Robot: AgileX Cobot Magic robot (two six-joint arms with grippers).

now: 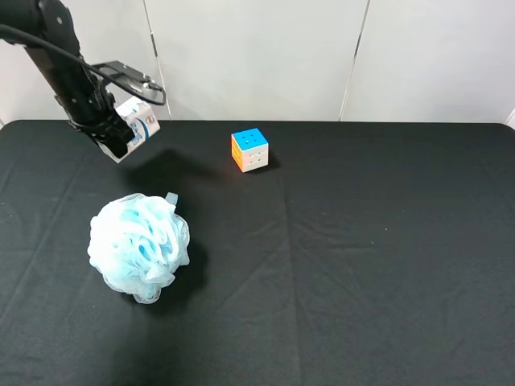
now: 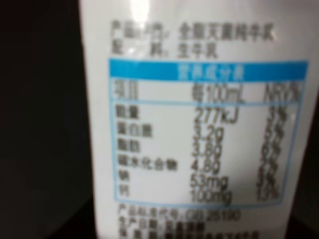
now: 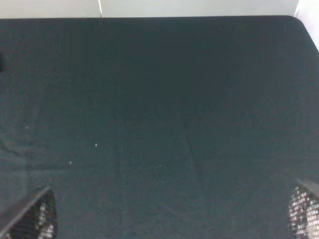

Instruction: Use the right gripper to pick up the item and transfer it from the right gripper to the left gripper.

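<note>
Exterior high view: one carton, a small white box with blue print, is held clear of the table at the far left, clamped between the jaws of the left gripper and tilted. One black arm with a thin looping cable is seen carrying it. From the left wrist the carton fills the picture: a smooth white face printed with a blue-framed nutrition table and dark Chinese characters, slightly blurred.

One puzzle cube, blocky with blue, orange and pale faces, is set on the table to the right of the carton and well apart from it. One pale-blue bath pouf, round, ruffled and made of mesh, lies nearer the front left, below the carton.

One black cloth, faintly creased, covers the table. The right gripper is seen only as two mesh-textured fingertips at opposite edges of the right wrist view, jaws wide apart over bare cloth.
</note>
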